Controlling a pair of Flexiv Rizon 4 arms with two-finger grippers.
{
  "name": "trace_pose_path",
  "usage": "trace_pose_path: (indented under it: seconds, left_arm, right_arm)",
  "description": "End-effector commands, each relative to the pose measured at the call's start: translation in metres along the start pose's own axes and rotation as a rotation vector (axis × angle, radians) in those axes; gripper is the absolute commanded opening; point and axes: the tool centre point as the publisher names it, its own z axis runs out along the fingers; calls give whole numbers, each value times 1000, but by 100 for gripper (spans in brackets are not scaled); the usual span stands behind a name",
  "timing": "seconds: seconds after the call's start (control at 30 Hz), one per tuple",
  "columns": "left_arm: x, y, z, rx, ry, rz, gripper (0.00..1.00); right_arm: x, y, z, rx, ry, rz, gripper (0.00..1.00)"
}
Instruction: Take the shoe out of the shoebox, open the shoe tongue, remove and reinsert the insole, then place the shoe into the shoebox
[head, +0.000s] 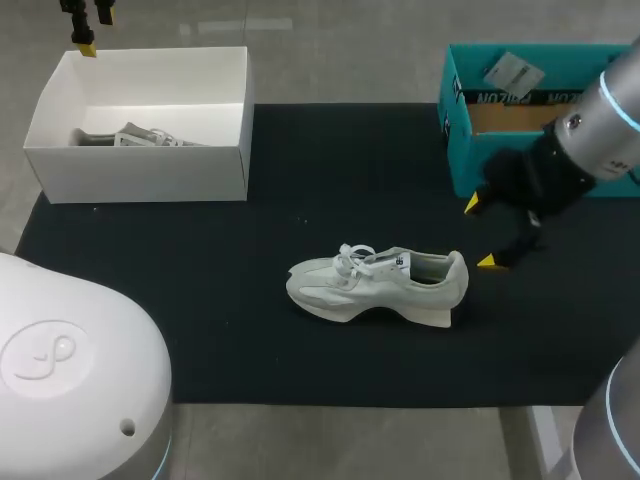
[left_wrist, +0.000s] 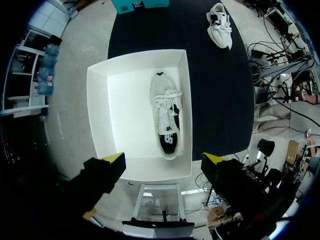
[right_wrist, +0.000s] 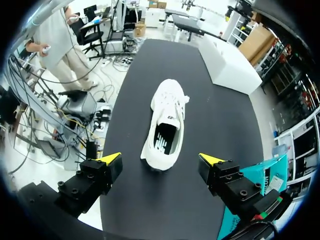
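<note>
Watching the right gripper, spread wide and empty, just behind the white sneaker: an off-centre grab could shove it sideways.

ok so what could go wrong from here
1. The right claw is open just behind the heel of the shoe, loose on the mat; a nudge might slide it instead of gripping it.
2. The teal box sits close by the right arm; a swing could knock it.
3. The white box under the open left claw holds a second shoe; returning this one may crowd it.
</note>
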Motion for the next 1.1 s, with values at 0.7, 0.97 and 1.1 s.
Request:
trace_pose_path:
  seconds: [0.7, 0.97, 1.1]
  left_arm:
    - [1, 0, 0, -1, -1, 1, 100]
    - [1, 0, 0, -1, -1, 1, 100]
    - [1, 0, 0, -1, -1, 1, 100]
  right_arm:
    - [3, -42, 39, -381, -156, 179, 100]
    - [2, -55, 75, -527, -191, 181, 100]
    - [2, -57, 87, -525, -137, 162, 100]
